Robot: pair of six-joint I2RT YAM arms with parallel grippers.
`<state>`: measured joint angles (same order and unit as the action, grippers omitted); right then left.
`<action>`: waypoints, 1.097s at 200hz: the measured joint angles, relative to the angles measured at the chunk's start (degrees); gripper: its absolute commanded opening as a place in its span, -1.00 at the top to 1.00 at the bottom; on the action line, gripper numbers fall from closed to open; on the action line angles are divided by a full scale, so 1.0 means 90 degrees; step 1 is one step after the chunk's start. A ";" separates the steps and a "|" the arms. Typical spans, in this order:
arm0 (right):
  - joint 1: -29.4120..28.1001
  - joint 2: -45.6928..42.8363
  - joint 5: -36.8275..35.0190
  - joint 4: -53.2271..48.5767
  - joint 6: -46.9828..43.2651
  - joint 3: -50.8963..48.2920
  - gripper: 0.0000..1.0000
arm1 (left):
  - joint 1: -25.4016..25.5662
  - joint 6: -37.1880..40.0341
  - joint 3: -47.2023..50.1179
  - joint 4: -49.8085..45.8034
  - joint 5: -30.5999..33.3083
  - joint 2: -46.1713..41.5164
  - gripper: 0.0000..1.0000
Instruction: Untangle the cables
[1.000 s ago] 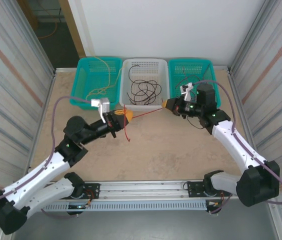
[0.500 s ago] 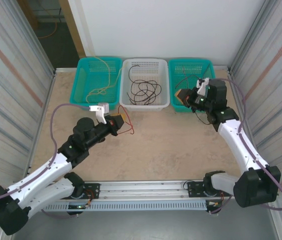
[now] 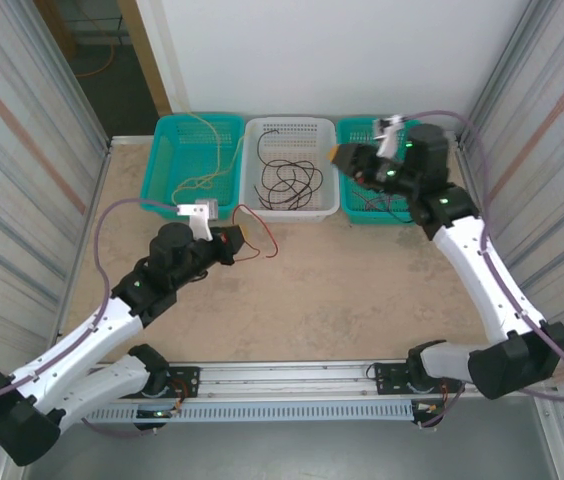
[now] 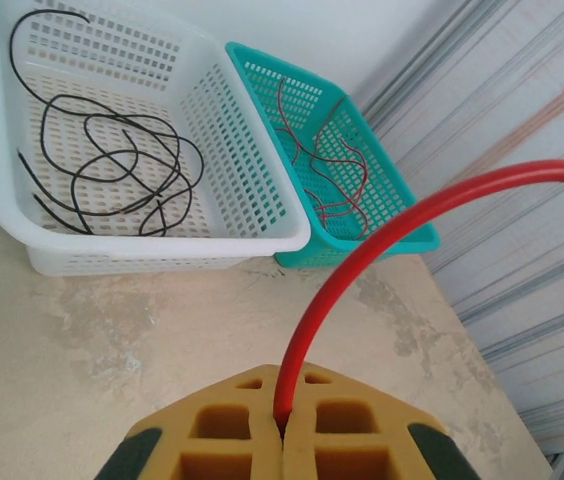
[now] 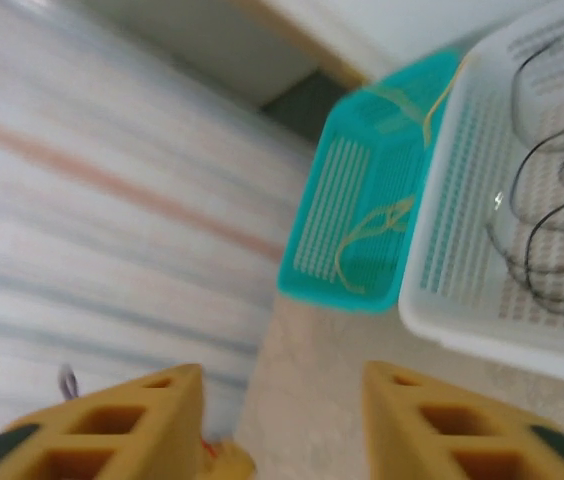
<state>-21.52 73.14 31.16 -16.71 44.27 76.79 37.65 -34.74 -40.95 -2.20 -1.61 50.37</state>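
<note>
Rightward and upward, my right hand (image 3: 342,156) has swung from before the white basket (image 3: 290,212) to above the right teal basket (image 3: 354,216), fingers spread and empty. My left hand (image 4: 282,400) pinches the red cable (image 4: 552,173), which arches above the tabletop (image 3: 342,290), presumably kept apart from the binned black cables (image 3: 287,182).

Beige tabletop (image 3: 342,290) btw corrugated side panels (image 3: 12,150), white wall (image 3: 362,60) at back.

- Left basket (image 3: 159,165), middle basket (image 3: 289,212) and right basket (image 3: 360,214) stand side by side at the table's (image 3: 362,300) far edge.
- Cables (image 3: 284,181) lie inside each.
- Left gripper (image 3: 245,232), before the middle basket, pinches a loose cable (image 4: 296,350) arching rightward.
- Right gripper (image 3: 341,157) hangs over where middle and right baskets meet.
</note>
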 measured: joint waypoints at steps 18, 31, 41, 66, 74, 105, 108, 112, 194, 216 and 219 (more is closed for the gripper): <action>-0.0984 0.0131 -0.0107 -0.0362 -0.0602 0.0027 -0.12 | -0.0053 0.0000 -0.0245 -0.0291 0.0029 0.0134 1.00; -0.1423 0.0155 -0.0056 -0.0457 -0.0882 -0.0039 -0.16 | -0.0068 -0.0002 -0.0338 -0.0447 0.0044 0.0202 1.00; -0.1615 0.0141 -0.0005 -0.0464 -0.1064 -0.0143 -0.19 | -0.0097 -0.0002 -0.0367 -0.0544 0.0041 0.0236 1.00; -0.1795 0.0027 0.0138 -0.0355 -0.1280 -0.0563 -0.30 | -0.0197 -0.0002 -0.0369 -0.0736 0.0024 0.0260 1.00; -0.1819 -0.0015 0.0211 -0.0323 -0.1316 -0.0692 -0.32 | -0.0231 -0.0002 -0.0372 -0.0780 0.0022 0.0262 1.00; -0.1882 -0.0022 0.0389 -0.0243 -0.1333 -0.0799 -0.32 | -0.0262 -0.0005 -0.0430 -0.0828 -0.0007 0.0262 1.00; -0.1904 -0.0022 0.0396 -0.0236 -0.1336 -0.0797 -0.31 | -0.0262 -0.0005 -0.0437 -0.0828 -0.0007 0.0260 1.00; -0.1926 -0.0015 0.0401 -0.0236 -0.1343 -0.0797 -0.29 | -0.0262 -0.0005 -0.0442 -0.0826 -0.0019 0.0260 1.00; -0.2166 0.0187 0.0029 -0.0393 -0.1639 -0.0721 0.87 | -0.0274 0.0000 -0.0452 -0.0925 -0.0032 0.0260 1.00; -0.2161 0.0131 -0.0160 -0.0423 -0.1685 -0.0697 1.00 | -0.0289 0.0002 -0.0452 -0.0923 -0.0056 0.0260 1.00; -0.2161 0.0121 -0.0199 -0.0444 -0.1676 -0.0685 1.00 | -0.0291 0.0002 -0.0452 -0.0923 -0.0061 0.0260 1.00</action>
<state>-40.97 74.24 29.36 -20.71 29.19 70.63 35.03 -34.72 -45.01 -10.50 -2.15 52.71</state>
